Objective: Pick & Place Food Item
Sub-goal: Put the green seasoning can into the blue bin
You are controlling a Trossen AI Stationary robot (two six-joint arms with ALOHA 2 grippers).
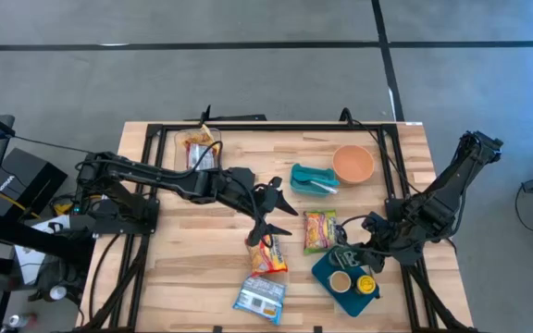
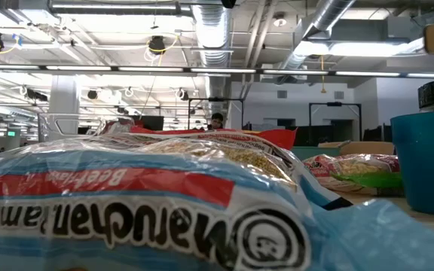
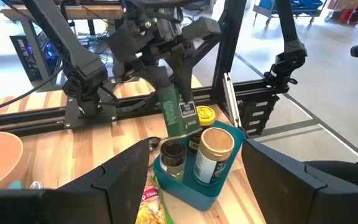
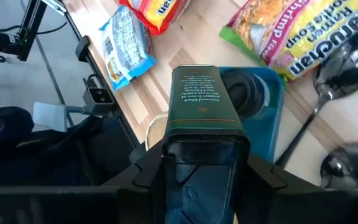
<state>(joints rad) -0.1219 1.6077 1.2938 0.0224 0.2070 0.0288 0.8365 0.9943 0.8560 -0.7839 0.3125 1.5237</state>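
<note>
From above, the right claw (image 1: 352, 256) pinches a dark green rectangular tin (image 1: 344, 258) over the blue plastic tray (image 1: 325, 270); placement isn't finished. Left wrist view: tin tilted above the tray's jars. Right wrist view: fingers clamp the tin. Left claw (image 1: 268, 227) hangs spread mid-bench.

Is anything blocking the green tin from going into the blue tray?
Not clearly. The right gripper holds the green tin above the blue tray. Jars fill part of the tray, and the gap beneath isn't visible.
</note>
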